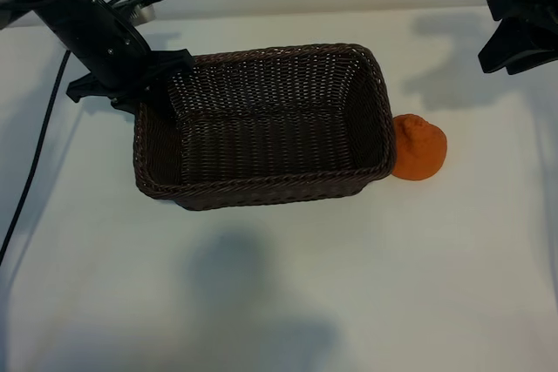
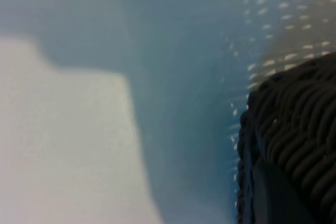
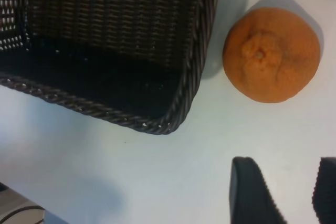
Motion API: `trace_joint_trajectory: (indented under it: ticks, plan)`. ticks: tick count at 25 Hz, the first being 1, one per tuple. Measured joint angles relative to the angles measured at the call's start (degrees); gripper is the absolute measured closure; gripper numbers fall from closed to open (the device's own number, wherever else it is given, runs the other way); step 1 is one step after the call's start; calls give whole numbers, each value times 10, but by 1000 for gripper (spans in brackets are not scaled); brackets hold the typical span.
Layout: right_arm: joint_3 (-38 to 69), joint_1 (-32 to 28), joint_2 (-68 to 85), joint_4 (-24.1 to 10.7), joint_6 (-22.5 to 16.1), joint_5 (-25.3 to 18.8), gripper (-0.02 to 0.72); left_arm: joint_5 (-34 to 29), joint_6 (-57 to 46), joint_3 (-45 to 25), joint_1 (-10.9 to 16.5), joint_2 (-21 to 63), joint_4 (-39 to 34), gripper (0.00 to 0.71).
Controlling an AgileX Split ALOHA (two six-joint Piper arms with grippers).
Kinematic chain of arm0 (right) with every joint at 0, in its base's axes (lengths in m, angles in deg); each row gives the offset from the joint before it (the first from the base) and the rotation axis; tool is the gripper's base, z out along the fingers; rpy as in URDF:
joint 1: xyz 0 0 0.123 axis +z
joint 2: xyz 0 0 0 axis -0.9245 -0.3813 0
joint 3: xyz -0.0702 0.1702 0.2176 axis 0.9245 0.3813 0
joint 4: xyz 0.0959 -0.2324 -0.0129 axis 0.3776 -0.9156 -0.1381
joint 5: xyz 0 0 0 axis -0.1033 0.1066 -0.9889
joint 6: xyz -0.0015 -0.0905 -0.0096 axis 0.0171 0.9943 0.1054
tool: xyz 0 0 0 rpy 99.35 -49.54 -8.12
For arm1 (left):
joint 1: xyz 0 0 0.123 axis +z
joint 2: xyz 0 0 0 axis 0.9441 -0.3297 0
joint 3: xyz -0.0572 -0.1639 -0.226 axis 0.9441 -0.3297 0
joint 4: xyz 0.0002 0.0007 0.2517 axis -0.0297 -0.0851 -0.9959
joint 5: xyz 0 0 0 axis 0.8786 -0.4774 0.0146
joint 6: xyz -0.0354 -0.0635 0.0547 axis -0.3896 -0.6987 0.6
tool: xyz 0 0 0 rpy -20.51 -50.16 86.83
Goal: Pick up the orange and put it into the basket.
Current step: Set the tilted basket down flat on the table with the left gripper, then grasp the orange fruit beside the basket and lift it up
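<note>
The orange (image 1: 420, 147) is sitting on the white table (image 1: 279, 285), just outside the basket (image 1: 261, 185) and touching or all but touching its short wall on the side nearer the right arm; the basket itself is lying empty in the middle of the table, long side across.

The left gripper (image 1: 161, 76) is pressing in at the basket's far corner on its own side; its wrist camera is showing braided rim (image 2: 294, 129) right up close with a dark fingertip (image 2: 278, 192) against it, so it looks to be pinching the rim, jaws narrowed to about the weave's thickness; I take that as sliding the basket across the table before the fruit goes in, though I cannot see both fingers.

The right gripper (image 1: 523, 32) is hanging above the table's far right edge, well apart from the orange; its two fingers (image 3: 252, 192) are standing partly spread with nothing between them, pointing down towards the fruit; it seems to be lining up for the reach, and the grab has not yet begun.
</note>
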Motion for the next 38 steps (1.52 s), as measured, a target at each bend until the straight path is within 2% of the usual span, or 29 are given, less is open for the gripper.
trace_joint_trajectory:
  ticks: [15,18,21,24,28,38]
  plan:
    - [0,0,0,0,0,0,379,3,5,0,0,-8,6,529]
    - [0,0,0,0,0,0,379,3,5,0,0,-8,6,483]
    - [0,0,0,0,0,0,379,3,2,0,0,-8,7,391]
    - [0,0,0,0,0,0,379,3,1,1,0,-8,11,330]
    - [0,0,0,0,0,0,379,-1,0,1,0,-8,11,308]
    - [0,0,0,0,0,0,379,-16,-7,2,0,-7,12,304]
